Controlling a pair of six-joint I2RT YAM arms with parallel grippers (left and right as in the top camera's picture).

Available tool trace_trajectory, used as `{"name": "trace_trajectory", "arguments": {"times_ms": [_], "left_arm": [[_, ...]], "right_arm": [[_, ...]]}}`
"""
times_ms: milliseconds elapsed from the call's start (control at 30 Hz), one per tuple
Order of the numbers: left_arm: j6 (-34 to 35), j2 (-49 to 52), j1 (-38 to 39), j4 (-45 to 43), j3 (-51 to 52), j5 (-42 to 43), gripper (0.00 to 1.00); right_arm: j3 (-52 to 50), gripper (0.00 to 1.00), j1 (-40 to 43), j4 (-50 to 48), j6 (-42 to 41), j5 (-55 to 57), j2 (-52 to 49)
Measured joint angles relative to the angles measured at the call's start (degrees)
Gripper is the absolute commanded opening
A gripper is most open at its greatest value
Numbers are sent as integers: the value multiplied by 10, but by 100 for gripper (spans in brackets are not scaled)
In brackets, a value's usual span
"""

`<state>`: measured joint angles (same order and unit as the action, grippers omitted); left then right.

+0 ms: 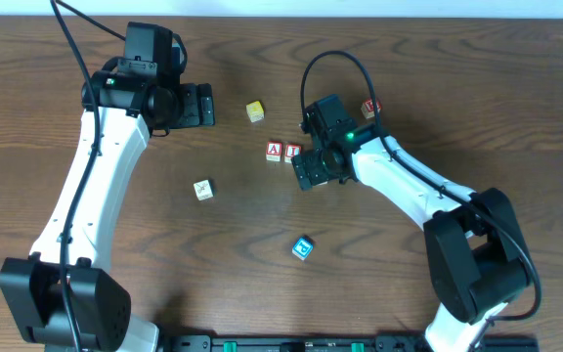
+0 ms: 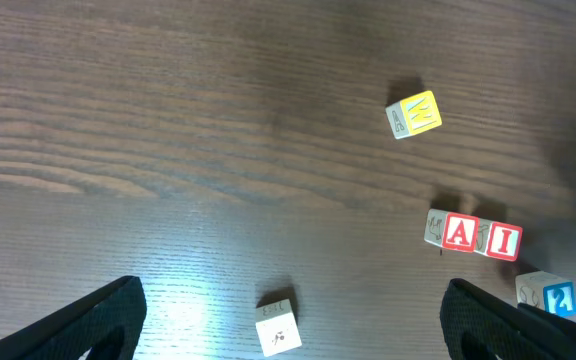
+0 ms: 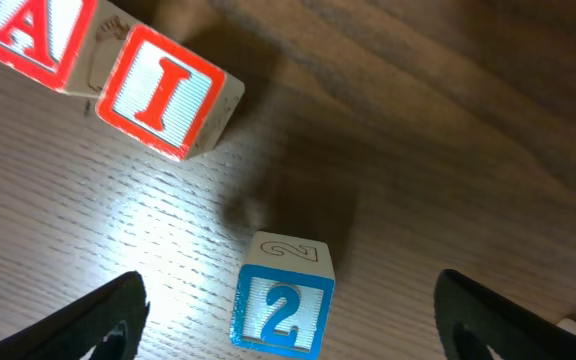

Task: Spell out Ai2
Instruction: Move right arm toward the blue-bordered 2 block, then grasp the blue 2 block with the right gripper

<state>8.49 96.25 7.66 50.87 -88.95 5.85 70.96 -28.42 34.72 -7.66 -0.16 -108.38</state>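
Right fingers [image 3: 80, 322] cropped, flanking 2 block [image 3: 282, 302]

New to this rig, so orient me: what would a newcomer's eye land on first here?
The red A block and red I block sit side by side at the centre, reading AI. Close by, a blue 2 block stands apart from them between the open fingers of the right pincer, not yet in line.

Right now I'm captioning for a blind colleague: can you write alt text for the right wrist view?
A blue 2 block sits on the wooden table, centred between the open jaws at the bottom edge. Up left, a red A block and a red I block sit side by side.
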Motion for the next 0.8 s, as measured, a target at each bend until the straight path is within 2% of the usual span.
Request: {"name": "trace_trajectory", "arguments": {"times_ms": [67,133,300,433,800], "left_arm": [[0,0,0,-1,0,0,95],[0,0,0,-1,0,0,95],[0,0,0,-2,0,0,95],[0,0,0,-2,0,0,96],[0,0,0,-2,0,0,95]], "right_arm": [[-6,83,0,-6,10,0,0],[-12,73,0,-12,18,0,0],[-26,72,0,-28,23,-1,0],[-29,61,0,-31,27,-1,0],[-29,45,0,-34,28,-2,0]]}}
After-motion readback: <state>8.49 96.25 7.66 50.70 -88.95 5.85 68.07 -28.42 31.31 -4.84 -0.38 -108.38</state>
